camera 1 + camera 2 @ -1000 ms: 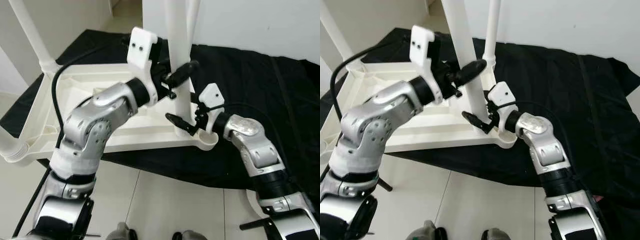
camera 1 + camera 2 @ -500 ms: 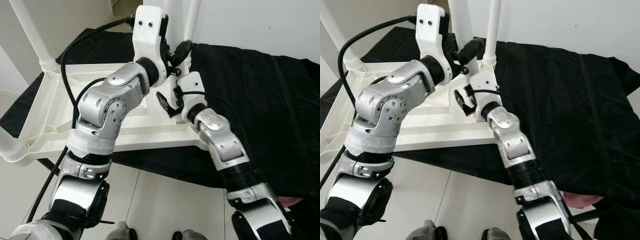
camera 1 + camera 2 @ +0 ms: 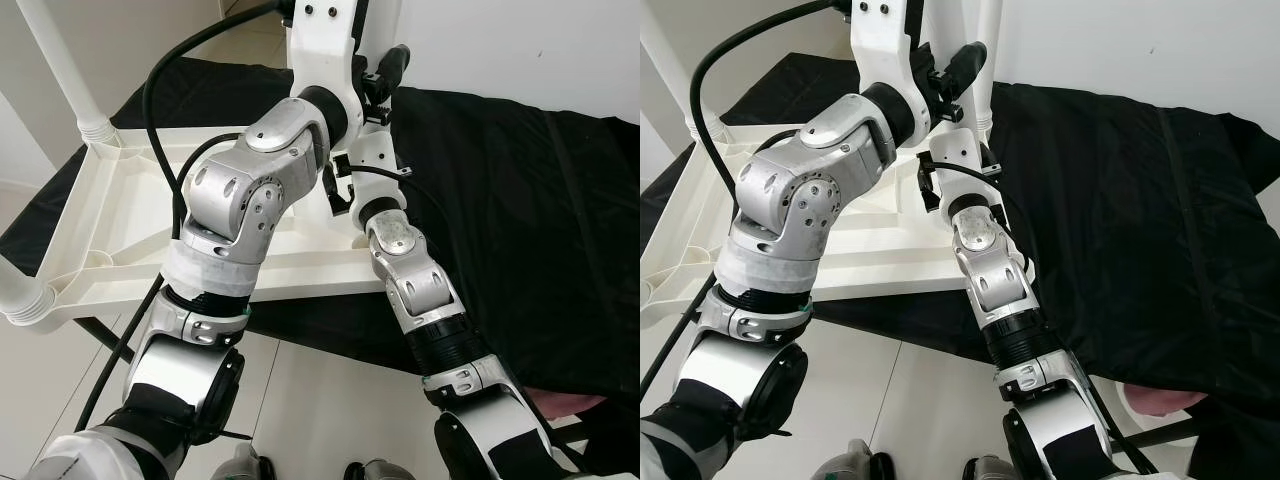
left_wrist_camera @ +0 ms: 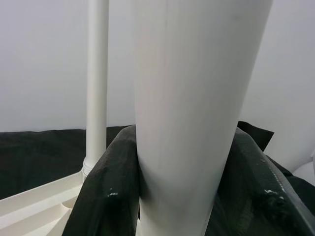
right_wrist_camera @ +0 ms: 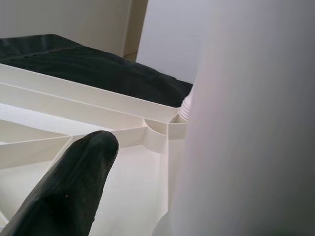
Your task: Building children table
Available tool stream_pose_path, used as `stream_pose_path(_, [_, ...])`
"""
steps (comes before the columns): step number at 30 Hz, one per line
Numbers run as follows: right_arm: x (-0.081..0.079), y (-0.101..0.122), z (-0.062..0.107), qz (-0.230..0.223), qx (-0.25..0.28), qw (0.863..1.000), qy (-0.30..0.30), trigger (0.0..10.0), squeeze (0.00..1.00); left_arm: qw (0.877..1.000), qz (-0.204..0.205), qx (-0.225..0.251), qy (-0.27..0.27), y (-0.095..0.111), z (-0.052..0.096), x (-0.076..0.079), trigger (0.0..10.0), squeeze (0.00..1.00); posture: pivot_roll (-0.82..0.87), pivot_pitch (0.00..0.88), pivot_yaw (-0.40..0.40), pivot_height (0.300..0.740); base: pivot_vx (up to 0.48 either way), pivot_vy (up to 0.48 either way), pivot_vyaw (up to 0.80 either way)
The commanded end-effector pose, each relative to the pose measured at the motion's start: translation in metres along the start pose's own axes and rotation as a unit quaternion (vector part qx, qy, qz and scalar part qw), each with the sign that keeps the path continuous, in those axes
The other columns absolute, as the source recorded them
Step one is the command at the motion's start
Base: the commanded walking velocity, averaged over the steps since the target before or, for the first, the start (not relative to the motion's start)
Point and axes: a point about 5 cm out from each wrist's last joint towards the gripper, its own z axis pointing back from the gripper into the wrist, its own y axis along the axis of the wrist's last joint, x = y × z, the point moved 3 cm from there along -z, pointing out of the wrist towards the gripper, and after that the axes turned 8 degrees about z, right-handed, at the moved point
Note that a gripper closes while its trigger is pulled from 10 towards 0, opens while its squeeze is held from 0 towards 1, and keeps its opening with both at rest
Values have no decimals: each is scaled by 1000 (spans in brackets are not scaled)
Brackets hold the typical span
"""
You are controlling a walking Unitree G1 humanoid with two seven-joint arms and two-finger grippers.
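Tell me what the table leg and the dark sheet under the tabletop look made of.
Table leg: smooth white plastic by its even matte sheen, probably a hollow tube. Dark sheet: black woven cloth, judging by its soft folds and wrinkles.

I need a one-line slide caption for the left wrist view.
Left gripper clamps a white table leg, with another leg behind it on the upturned tabletop.
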Motion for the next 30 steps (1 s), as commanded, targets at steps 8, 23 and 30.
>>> stream_pose_path(8, [-2,11,-2,21,20,999,-20,10000,0,1000,-7,12,-28,6,-3,16,10000,0,-41,79,13,740,0,0,0])
stream_pose_path(23, [0,12,-3,24,23,999,-40,353,0,1000,-8,14,-27,5,-3,17,10000,0,-44,66,8,740,0,0,0])
stream_pose_path(30, [3,13,-3,23,29,998,-49,0,0,1000,-10,13,-25,5,-4,17,10000,0,-44,63,8,740,0,0,0])
